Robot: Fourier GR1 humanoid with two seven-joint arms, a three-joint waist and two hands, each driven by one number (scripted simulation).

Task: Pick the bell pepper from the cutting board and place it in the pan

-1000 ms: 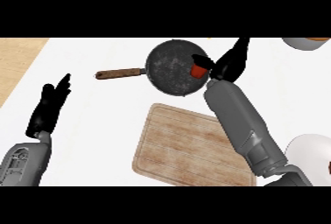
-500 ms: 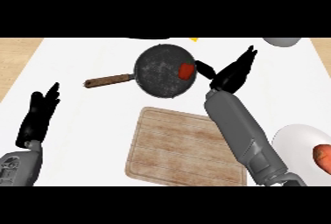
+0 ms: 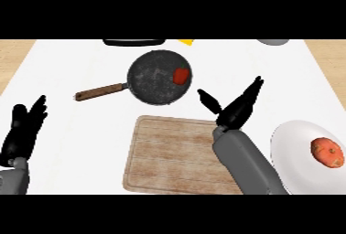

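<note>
Now — right hand (image 3: 235, 111) open, empty | bell pepper (image 3: 181, 75) in pan (image 3: 159, 77)

bell pepper (image 3: 181, 75) in pan (image 3: 159, 77), cutting board (image 3: 172, 155) bare

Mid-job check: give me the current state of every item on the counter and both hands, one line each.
bell pepper: lying in the pan, released.
pan: upright on the counter, handle pointing left.
cutting board: flat on the counter, nothing on it.
plate: at the right edge, holding an orange-red vegetable.
right hand: open, holding nothing, between pan and board.
left hand: open, resting at the left edge, fingers up.
</note>
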